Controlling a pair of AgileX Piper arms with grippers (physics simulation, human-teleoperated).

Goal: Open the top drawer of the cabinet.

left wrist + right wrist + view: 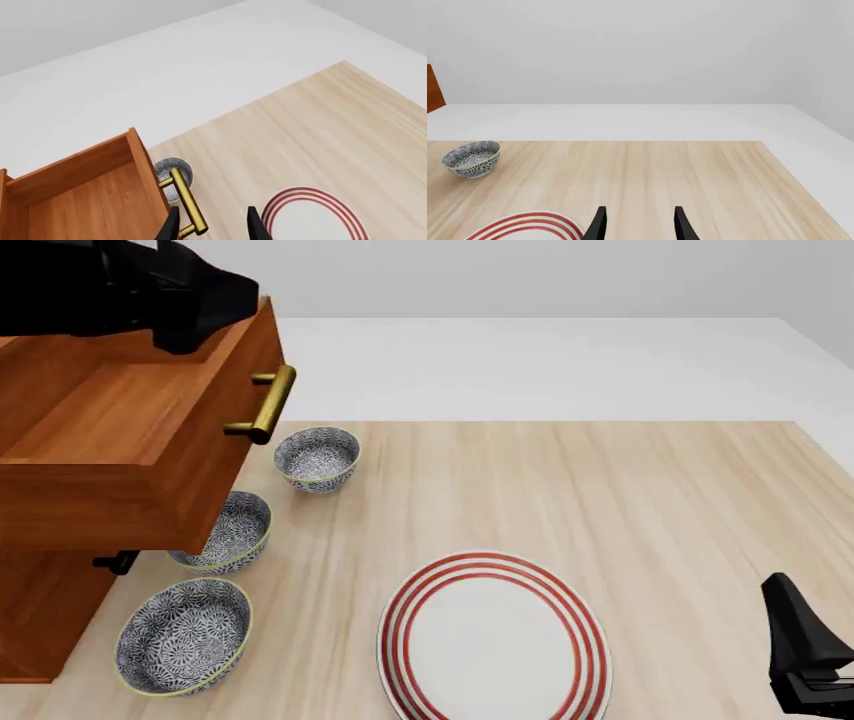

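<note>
The cabinet [40,610] stands at the table's left edge. Its top drawer [120,440] is slid well out over the table, and the inside looks bare. The brass bar handle [267,405] sits on the drawer's front. My left gripper [213,227] is open above the drawer front. The handle [187,202] passes just beside one fingertip [172,225] and is not clamped. In the front view only the left arm's dark bulk [134,290] shows over the drawer. My right gripper [639,225] is open and holds nothing, low at the front right [801,660].
Three patterned bowls [318,458] [227,530] [183,635] sit beside and partly under the pulled-out drawer. A white plate with red rings [494,640] lies at the front middle. A dark lower handle [118,562] sticks out beneath the drawer.
</note>
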